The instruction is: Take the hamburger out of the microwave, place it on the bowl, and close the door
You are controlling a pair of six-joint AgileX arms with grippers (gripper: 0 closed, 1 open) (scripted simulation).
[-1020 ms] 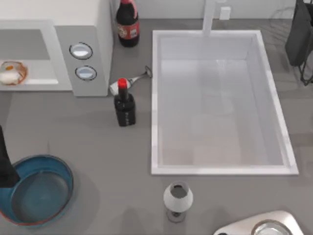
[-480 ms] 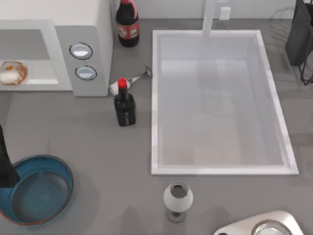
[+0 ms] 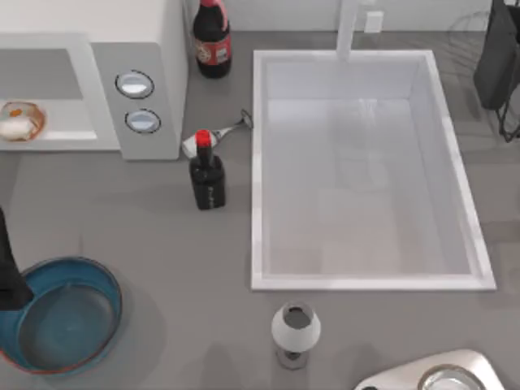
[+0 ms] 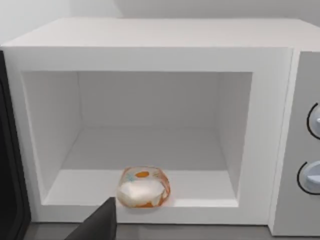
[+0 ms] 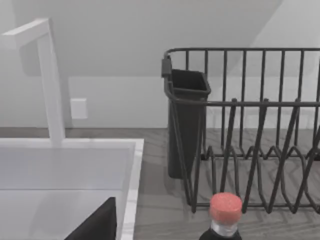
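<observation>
The white microwave [image 3: 138, 97] stands at the table's back left with its door [image 4: 9, 170] swung open; the door's dark inner face shows in the left wrist view. The hamburger [image 4: 143, 187], a whitish lump with orange patches, lies at the front of the white cavity [image 3: 18, 122]. The blue bowl [image 3: 61, 318] sits at the front left, holding nothing. My left arm [image 3: 8, 272] hangs over the bowl's left rim, and my left gripper [image 4: 100, 225] faces the cavity, a short way from the hamburger. My right gripper [image 5: 97, 225] is parked facing the dish rack.
A white sink [image 3: 366, 171] fills the table's middle and right. A dark red-capped bottle [image 3: 207, 175] and a spoon [image 3: 219, 134] lie between it and the microwave. A cola bottle [image 3: 211, 36] stands behind. A grey-white goblet [image 3: 295, 329] is at the front. A black dish rack [image 5: 240, 130] stands back right.
</observation>
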